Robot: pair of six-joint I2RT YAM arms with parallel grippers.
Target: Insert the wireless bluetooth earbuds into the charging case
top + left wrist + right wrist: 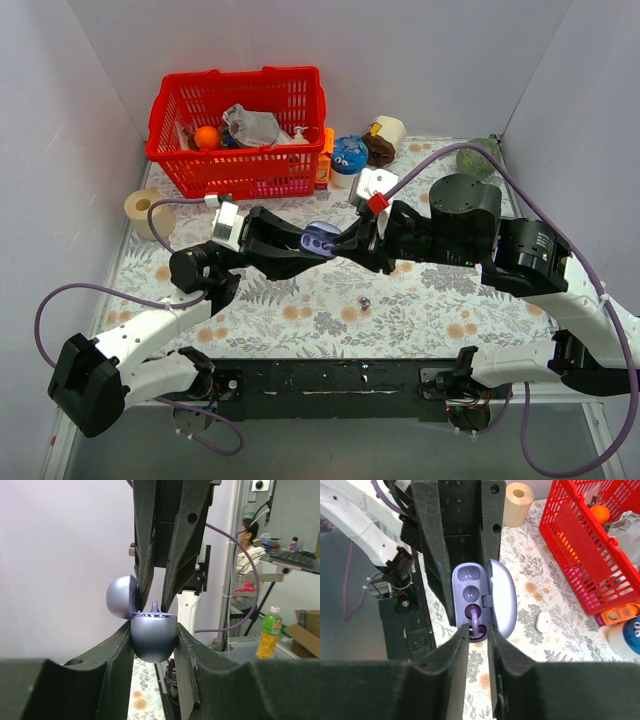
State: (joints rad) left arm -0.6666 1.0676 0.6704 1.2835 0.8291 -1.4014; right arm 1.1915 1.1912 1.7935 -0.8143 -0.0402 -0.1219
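One earbud seated upright in open charging case, case clamped mid-air by left gripper above table centre. Right gripper jaws slightly parted, flanking that bud. Second earbud lying on table, nearer.

Overhead, close wrists; shared charging case

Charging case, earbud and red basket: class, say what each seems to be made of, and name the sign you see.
The charging case looks like hard plastic: a smooth lavender shell with a soft, slightly metallic sheen. The earbud is probably glossy purple plastic; its stem shines. The red basket seems moulded plastic, given its uniform colour and lattice walls.
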